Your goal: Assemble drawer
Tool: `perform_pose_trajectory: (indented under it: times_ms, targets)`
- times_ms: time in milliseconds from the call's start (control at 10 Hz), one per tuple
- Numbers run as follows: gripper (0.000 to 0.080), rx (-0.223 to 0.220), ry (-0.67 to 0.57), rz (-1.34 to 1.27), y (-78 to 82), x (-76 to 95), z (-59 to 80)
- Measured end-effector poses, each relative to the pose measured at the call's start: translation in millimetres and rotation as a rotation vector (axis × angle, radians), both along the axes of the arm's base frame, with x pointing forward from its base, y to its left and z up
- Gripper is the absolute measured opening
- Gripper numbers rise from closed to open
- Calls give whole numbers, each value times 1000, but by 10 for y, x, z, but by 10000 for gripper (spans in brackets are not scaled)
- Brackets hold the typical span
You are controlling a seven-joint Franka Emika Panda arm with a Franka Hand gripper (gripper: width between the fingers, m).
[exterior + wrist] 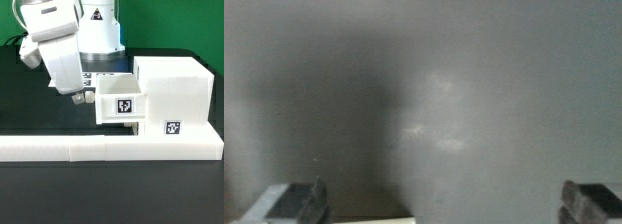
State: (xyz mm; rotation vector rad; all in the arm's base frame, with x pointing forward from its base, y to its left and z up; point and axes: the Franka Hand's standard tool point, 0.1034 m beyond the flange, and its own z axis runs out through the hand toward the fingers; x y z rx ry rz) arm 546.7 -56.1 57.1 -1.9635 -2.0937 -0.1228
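Note:
The drawer's large white housing [176, 88] stands at the exterior view's right, with a tag on its lower front. A smaller white tray [121, 104] with a tag on its face sticks out of the housing's left side, partly inside it. My gripper [75, 96] hangs just left of the tray, close to its outer end. In the wrist view my gripper [446, 205] is open, with the fingertips [295, 203] wide apart and nothing between them. A blurred pale grey surface [438, 100] fills that view. A second tray is not clearly in view.
The long low white border bar [100, 149] runs across the front, right below the tray and housing. A tagged white part [103, 75] shows behind the tray, partly hidden by my arm. The black table [30, 110] lies to the left.

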Motion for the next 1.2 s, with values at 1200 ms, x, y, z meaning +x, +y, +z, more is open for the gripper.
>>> perform_pose_trajectory:
  times_ms: [1200]
  targets:
    - [649,1,59,-113,684,36,-4]
